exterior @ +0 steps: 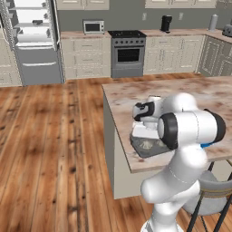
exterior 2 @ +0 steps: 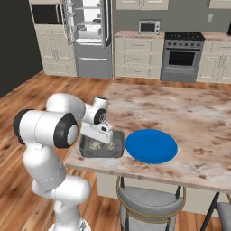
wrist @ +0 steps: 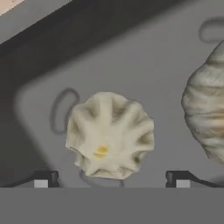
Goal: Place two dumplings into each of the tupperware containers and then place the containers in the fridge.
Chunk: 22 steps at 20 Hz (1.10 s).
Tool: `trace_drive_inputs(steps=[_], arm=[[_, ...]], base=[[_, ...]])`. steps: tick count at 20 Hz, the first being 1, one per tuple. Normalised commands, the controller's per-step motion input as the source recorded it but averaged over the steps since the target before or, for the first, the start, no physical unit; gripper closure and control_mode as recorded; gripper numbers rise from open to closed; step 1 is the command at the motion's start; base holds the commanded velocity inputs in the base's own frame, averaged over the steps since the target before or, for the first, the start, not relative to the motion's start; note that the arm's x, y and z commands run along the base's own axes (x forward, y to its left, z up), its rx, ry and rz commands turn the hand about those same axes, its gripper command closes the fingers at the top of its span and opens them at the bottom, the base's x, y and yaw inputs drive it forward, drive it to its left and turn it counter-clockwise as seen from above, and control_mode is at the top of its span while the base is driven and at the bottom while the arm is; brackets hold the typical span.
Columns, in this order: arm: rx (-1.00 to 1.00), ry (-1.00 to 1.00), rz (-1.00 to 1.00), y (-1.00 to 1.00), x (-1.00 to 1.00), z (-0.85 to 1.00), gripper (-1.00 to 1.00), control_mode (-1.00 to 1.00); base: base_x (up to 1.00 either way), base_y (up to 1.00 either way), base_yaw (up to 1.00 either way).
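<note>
One dark grey tupperware container (exterior 2: 119, 140) sits at the island counter's near-left corner, its rim also visible from the left base (exterior: 136, 147). My gripper (wrist: 110, 180) hangs low inside it, open, fingertips (wrist: 41, 179) apart on either side of a pale pleated dumpling (wrist: 109, 134) lying on the container floor (wrist: 131, 57). Neither tip touches it. A second dumpling (wrist: 208, 113) lies just to its right. From the right base I see my gripper (exterior 2: 103, 137) above the dumplings (exterior 2: 95, 145). The fridge (exterior: 31, 43) stands open at the far left, as the right base view also shows (exterior 2: 90, 36).
A round blue plate (exterior 2: 151, 145) lies right beside the container on the marble island (exterior 2: 189, 113). Stools (exterior 2: 149, 198) stand under the island's near edge. An oven (exterior: 128, 54) and a microwave (exterior: 93, 27) line the back wall. Wooden floor stretches toward the fridge.
</note>
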Motion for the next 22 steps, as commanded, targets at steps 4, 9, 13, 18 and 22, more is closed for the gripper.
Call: trace_drive_inputs(steps=[4,9,13,18,22], arm=[[0.00,0.00,0.00,0.00,-0.14,0.69,-1.00,-1.00],[0.00,0.01,0.00,0.36,-0.24,0.50,-1.00,-1.00],[-0.04,0.01,0.01,0.74,-0.32,0.10,-1.00,-1.00],[0.00,-0.04,0.10,0.58,-0.22,-0.03,-1.00,-1.00],[0.00,-0.09,0.13,0.09,0.13,-0.18,-1.00,-1.00]], base=[[0.00,0.00,0.00],[0.00,0.00,0.00],[0.00,0.00,0.00],[0.00,0.00,0.00],[0.00,0.00,0.00]])
